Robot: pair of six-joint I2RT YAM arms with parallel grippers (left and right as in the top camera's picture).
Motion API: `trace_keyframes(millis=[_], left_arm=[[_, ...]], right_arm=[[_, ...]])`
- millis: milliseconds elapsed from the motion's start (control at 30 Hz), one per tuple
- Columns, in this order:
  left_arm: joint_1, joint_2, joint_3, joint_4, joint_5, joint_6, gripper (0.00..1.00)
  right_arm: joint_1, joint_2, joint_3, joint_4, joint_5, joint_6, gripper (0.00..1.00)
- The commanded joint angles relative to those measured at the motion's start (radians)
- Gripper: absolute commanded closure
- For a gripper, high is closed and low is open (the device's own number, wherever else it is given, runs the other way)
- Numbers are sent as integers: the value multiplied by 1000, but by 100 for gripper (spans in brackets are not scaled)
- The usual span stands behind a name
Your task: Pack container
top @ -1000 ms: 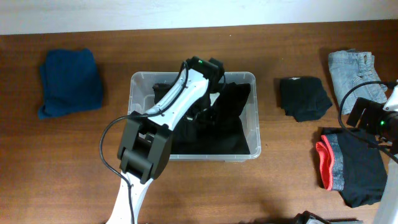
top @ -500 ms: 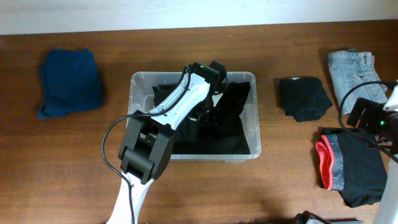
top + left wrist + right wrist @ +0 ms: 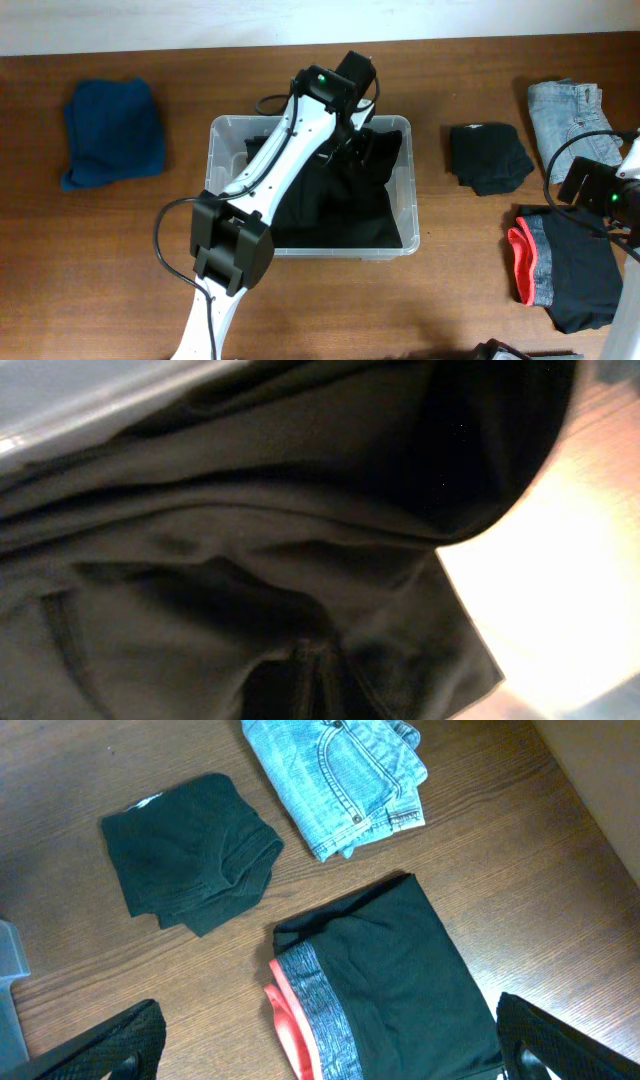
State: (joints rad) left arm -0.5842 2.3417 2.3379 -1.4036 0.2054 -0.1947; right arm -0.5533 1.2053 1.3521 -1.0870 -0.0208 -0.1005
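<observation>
- Clear plastic throughout: found the container [image 3: 228, 150] at the middle of the bench [image 3: 300, 310], long side across, with a black garment [image 3: 350, 215] bunched over most of its floor.
- Left fingers hard to see: hidden beneath the left arm [image 3: 290, 150] from overhead, only faint against dark cloth in the wrist view. Nearly closed; cannot tell whether parting or gripping.
- Found the right fingers [image 3: 110, 1045] spread wide, holding nothing, parked over the right end of the bench.
- Risk judged: cloth catching on the left fingers on withdrawal and coming back out of the container. Cause: folds pressed close all round the wrist camera.
- Risk judged: far right corner of the garment riding up the wall and spilling over the rim. Cause: uneven heap, seemingly highest at that end.
- Risk judged: light container sliding if pulled by snagged cloth.
- Lying outside: blue cloth [image 3: 112, 132] well to the left; small black fold [image 3: 488, 155], jeans [image 3: 570, 115] and black shorts with a red band [image 3: 565, 265] to the right, apart from one another.
- Obstruction: left arm lying across the container's opening, barring entry from the right until cleared; heaped garment leaving little flat floor for the next piece.
</observation>
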Motion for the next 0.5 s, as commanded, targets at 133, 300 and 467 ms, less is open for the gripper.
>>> trace_keyframes(millis=[133,300,467], left_arm=[[92,-1,148,-100,-94,-10,76],[227,-1,246,-187,-115,-9,62],[396,-3,340,-247,-123,10,59]], right_arm=[[-3,-4,10,3,-2,8,2],[-3,-4,10,3,-2,8,2],[-3,-4,10,3,-2,9,2]])
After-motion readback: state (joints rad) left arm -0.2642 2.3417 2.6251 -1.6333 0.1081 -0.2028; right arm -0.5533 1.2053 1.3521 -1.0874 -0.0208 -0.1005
